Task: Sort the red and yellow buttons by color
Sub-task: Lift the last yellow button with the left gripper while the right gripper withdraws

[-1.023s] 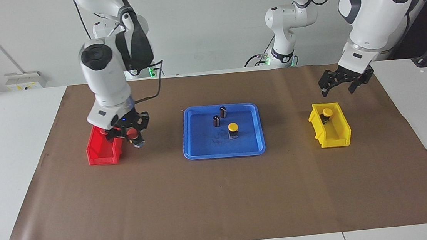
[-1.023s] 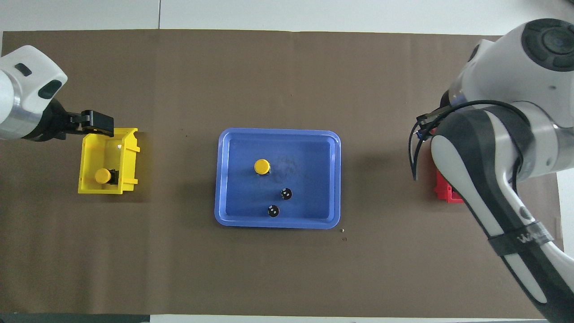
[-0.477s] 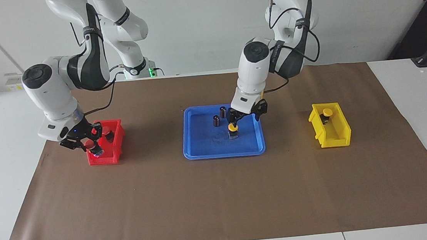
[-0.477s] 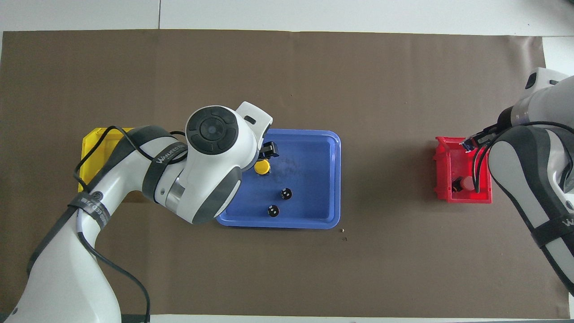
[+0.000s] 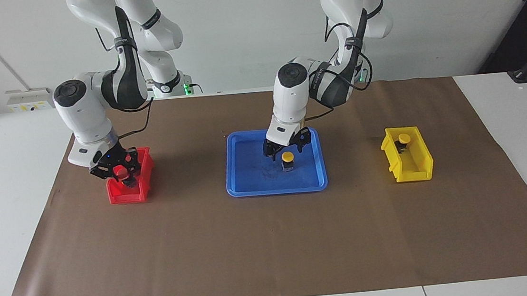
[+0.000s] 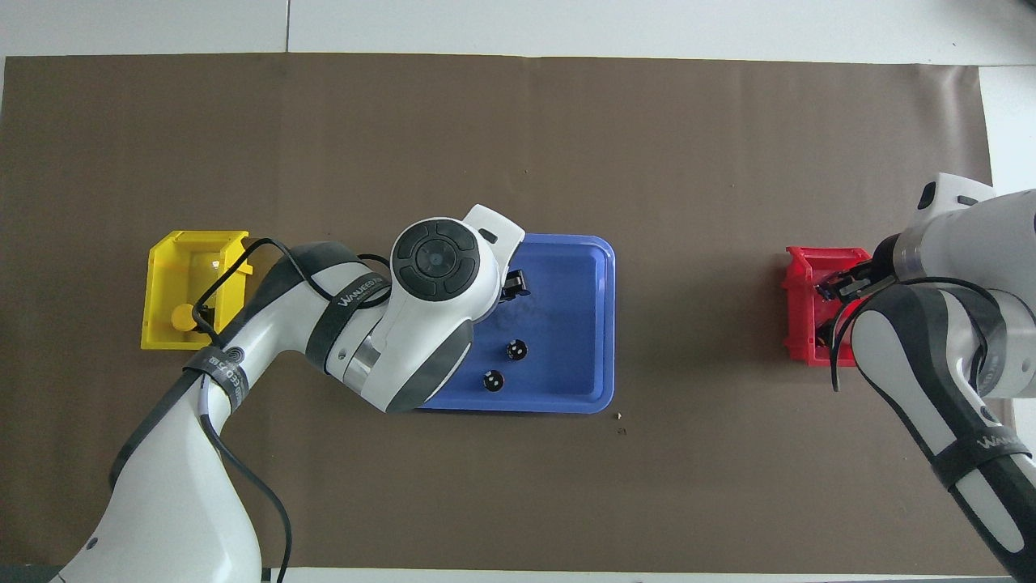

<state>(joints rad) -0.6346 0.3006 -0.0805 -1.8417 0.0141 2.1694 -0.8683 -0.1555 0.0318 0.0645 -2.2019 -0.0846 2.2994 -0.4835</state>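
A yellow button [image 5: 287, 157] stands in the blue tray [image 5: 248, 187]. My left gripper [image 5: 285, 151] is open just above it, one finger on each side of the cap. My left arm hides this button in the overhead view. A second yellow button [image 5: 403, 138] lies in the yellow bin [image 5: 410, 166] and shows in the overhead view [image 6: 183, 317]. My right gripper [image 5: 121, 172] is shut on a red button [image 5: 122, 170], over the red bin [image 5: 122, 194]. The other red button is hidden.
Two small dark cylinders [image 6: 516, 350] [image 6: 492, 380] stand in the blue tray [image 6: 595, 324], nearer the robots than the yellow button. The yellow bin [image 6: 162, 275] is at the left arm's end and the red bin [image 6: 801, 312] at the right arm's end. Brown paper covers the table.
My left gripper has moved from over the yellow bin to the yellow button in the tray. My right gripper has carried the red button from beside the red bin down to just over it.
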